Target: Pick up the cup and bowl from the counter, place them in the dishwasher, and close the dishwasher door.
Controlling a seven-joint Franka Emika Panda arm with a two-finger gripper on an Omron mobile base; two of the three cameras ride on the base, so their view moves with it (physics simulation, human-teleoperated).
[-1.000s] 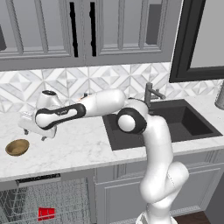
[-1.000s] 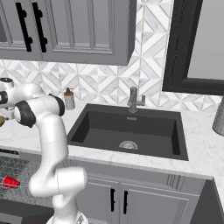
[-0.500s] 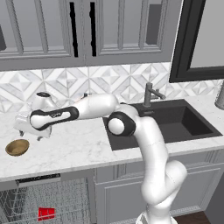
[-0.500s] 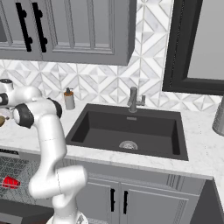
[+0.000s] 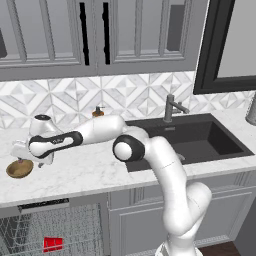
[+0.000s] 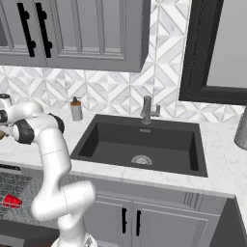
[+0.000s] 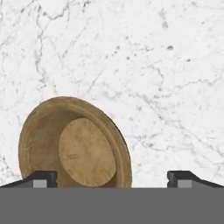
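One item left on the table: the bowl (image 5: 19, 169), golden-brown and upright on the white marble; the cup (image 5: 52, 244) already lies red in the dishwasher (image 5: 55, 230) rack below.
Left base view: the arm reaches far left across the table (image 5: 95, 172), its jaws (image 5: 20, 155) just above the bowl and a little toward the wall from it; the dishwasher stands open under the table edge.
Right base view: the arm's elbow sits at the left edge; the cup (image 6: 10, 200) shows as a red shape in the wire rack, and a soap dispenser (image 6: 75, 109) stands by the sink (image 6: 140, 144).
Hand view: the bowl (image 7: 74, 144) lies low and left, its rim next to the left finger tip (image 7: 41, 178); the right tip (image 7: 181, 178) is well clear of it.
Jaws: spread fully wide, holding nothing.
Key relation: the bowl is off-centre toward the left tip, so the hand likely needs a shift that way before descending; being round, the bowl has no long axis.
Writing: none readable.
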